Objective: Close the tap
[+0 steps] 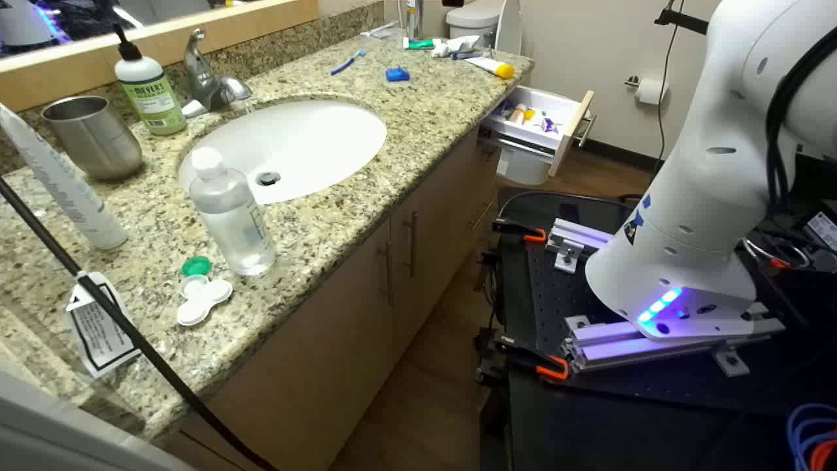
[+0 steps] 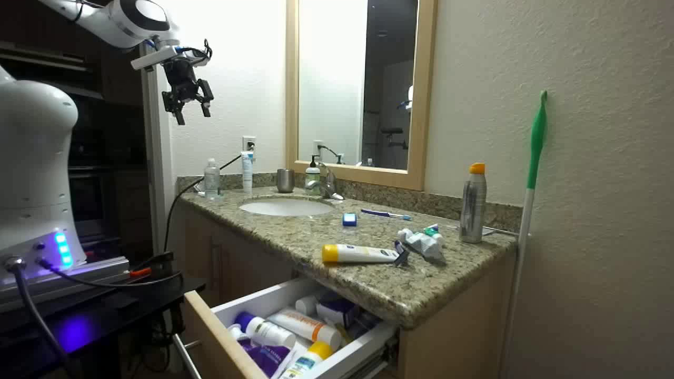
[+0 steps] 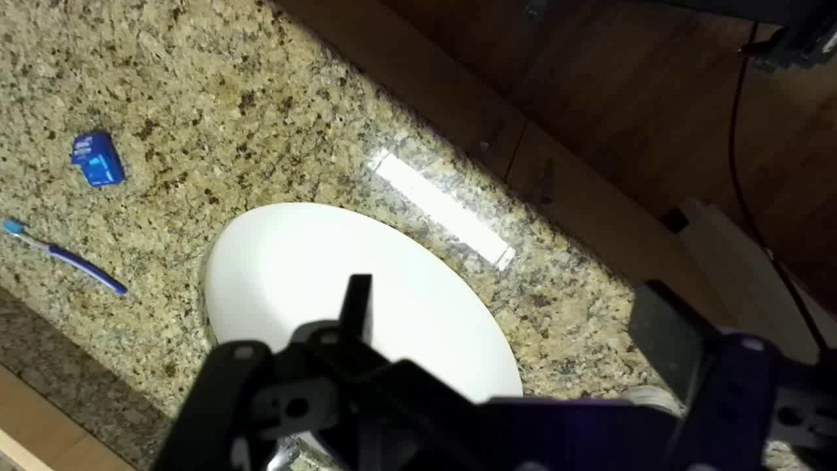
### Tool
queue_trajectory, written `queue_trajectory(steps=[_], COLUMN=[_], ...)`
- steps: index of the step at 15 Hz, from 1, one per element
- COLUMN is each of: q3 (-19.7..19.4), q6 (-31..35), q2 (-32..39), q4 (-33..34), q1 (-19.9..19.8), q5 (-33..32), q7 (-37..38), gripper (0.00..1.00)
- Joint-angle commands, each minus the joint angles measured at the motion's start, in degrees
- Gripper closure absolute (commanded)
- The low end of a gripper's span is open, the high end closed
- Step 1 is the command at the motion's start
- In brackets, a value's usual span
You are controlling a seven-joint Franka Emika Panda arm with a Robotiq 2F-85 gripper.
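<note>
The chrome tap [image 1: 208,82] stands behind the sink [image 1: 353,108], with its handle raised and its spout over the basin. It also shows in an exterior view [image 2: 329,185], beside the soap bottle. In the wrist view only a small chrome part [image 3: 283,454] shows at the bottom edge, mostly hidden by my gripper. Whether water runs I cannot tell. My gripper [image 2: 193,116] is open and empty, pointing down, high above the counter and well apart from the tap. In the wrist view its fingers [image 3: 507,288] are spread wide over the sink and counter.
A soap pump bottle [image 1: 152,91] and a steel cup [image 1: 98,140] stand close by the tap. A clear bottle [image 1: 232,219] and a white tube [image 1: 68,183] stand near the sink. A blue box [image 1: 397,74] and toothbrush [image 1: 347,62] lie beyond. A drawer [image 2: 231,337] is open.
</note>
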Motion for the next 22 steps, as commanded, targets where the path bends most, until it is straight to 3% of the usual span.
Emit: queue_trajectory(steps=[1,5,9,11,12,15,17,18,22], q3=[-0.5,-0.7,-0.9,-1.4,-0.7,-0.9,0.8,1.9,1.2], q6=[-0.3,11.4,25.8,27.3,26.3,26.6,29.4,34.8,42.6], q2=[0.0,14.6,27.8,35.2,27.5,30.6,30.5,35.5,48.5], q4=[0.2,6.2,11.8,17.3,11.2,13.0,11.3,14.2,25.7], q1=[0.7,-1.0,-5.2,-6.9,-5.7,-6.0,-7.8,-9.8,-11.8], q5=[-0.4,4.3,4.4,5.5,4.3,4.2,-2.3,-6.1,-12.6], q7=[0.4,13.8,23.7,27.9,25.2,25.6,28.5,36.5,53.0], gripper=[0.00,0.00,0.00,0.00,0.00,0.00,0.00,0.00,0.00])
